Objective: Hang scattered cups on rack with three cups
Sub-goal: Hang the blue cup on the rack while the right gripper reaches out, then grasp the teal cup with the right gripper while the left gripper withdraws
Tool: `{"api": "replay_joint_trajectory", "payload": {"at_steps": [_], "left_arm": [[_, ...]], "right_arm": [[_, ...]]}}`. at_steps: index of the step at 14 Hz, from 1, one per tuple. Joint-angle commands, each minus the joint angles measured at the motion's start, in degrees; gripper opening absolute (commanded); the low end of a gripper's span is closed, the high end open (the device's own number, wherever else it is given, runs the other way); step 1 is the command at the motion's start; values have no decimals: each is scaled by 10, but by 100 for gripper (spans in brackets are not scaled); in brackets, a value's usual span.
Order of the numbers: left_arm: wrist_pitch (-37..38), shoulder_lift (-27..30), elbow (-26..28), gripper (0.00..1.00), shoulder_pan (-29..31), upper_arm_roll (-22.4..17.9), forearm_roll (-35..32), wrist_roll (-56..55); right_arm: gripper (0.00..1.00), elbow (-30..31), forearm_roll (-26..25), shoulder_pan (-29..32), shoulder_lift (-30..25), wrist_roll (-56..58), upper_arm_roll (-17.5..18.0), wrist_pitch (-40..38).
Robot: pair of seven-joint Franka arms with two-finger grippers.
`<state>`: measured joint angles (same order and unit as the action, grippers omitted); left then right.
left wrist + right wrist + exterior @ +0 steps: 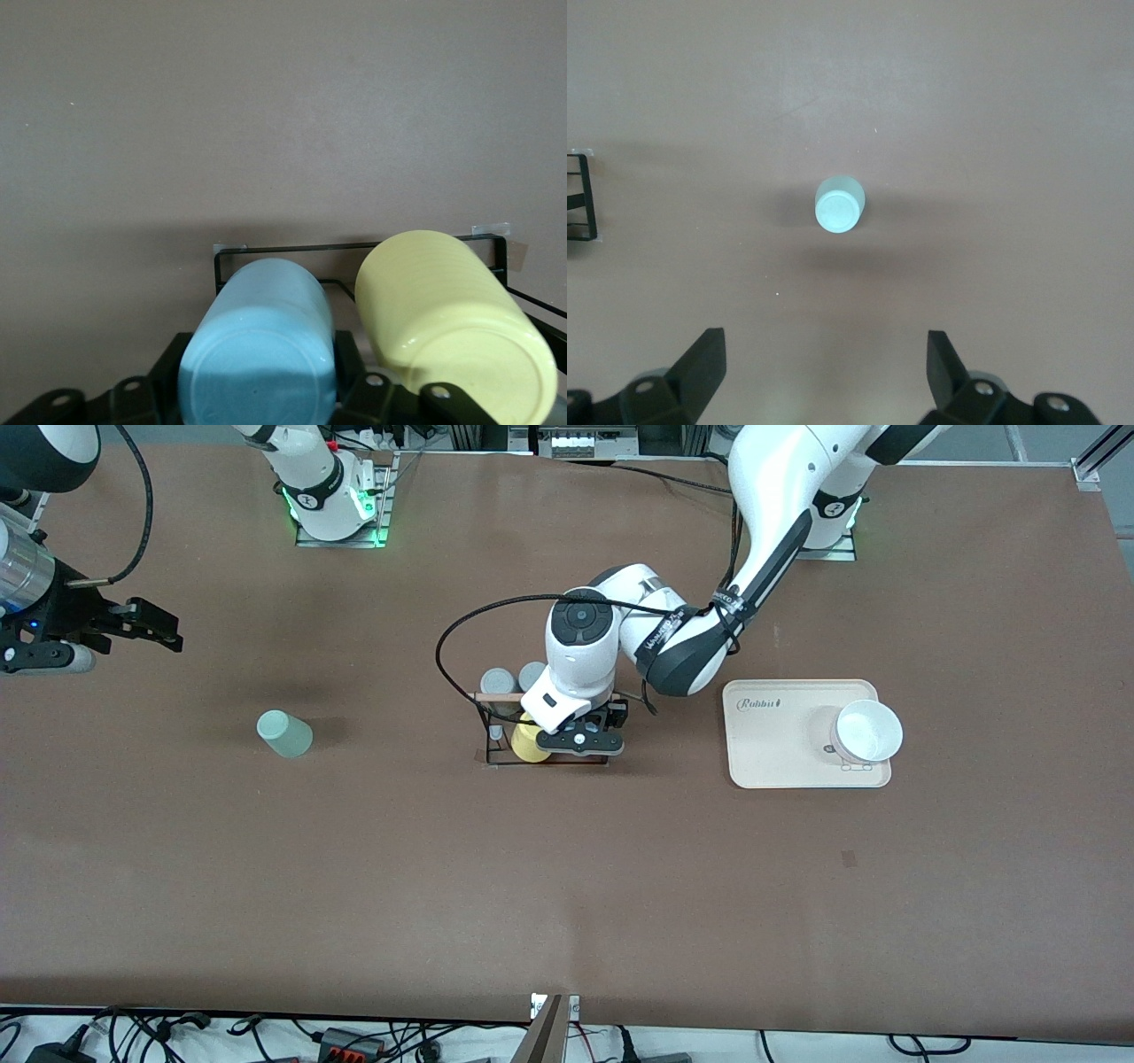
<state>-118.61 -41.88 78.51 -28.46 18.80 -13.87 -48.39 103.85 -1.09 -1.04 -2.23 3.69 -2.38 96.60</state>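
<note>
Blue cup (259, 350) in rack

The rack (532, 731) stands mid-table and is crowded: two grey cups (514, 679) fill its end farther from the front camera, a yellow cup (529, 742) its nearer end, and the left gripper (580, 741) sits over it, opening round the blue cup (259, 354) just beside the yellow one. Toward the right arm's end from the rack, the mint-green cup (284, 733) stands alone, bare table all round it; the right gripper (824, 367) hangs high above it, fingers spread. Toward the left arm's end from the rack lies a cream tray (780, 740) carrying a white bowl (866, 731).
</note>
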Motion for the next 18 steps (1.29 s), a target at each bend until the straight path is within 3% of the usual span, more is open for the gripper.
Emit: {"api": "replay_joint_trajectory", "payload": {"at_steps": [1,3,8,13,14,18], "left_arm": [[-6,13,5,100,8,2,-14,-4],[4,35,3,100,23,3,-14,-2],[148,109,-27,100,63,4,-7,32],[308,201,-18,100,189,11,30,258],[313,224,-7,100,211,11,51,289],[263,359,149,100,287,13,95,365]], "right_arm": [[100,33,-7,0,-4,0,2,25],[100,52,-8,0,5,0,2,49],[100,85,-8,1,49,-2,2,92],[100,144,-8,2,101,-2,2,192],[100,159,-7,2,112,-2,2,217],[100,181,-7,11,156,-7,1,291]]}}
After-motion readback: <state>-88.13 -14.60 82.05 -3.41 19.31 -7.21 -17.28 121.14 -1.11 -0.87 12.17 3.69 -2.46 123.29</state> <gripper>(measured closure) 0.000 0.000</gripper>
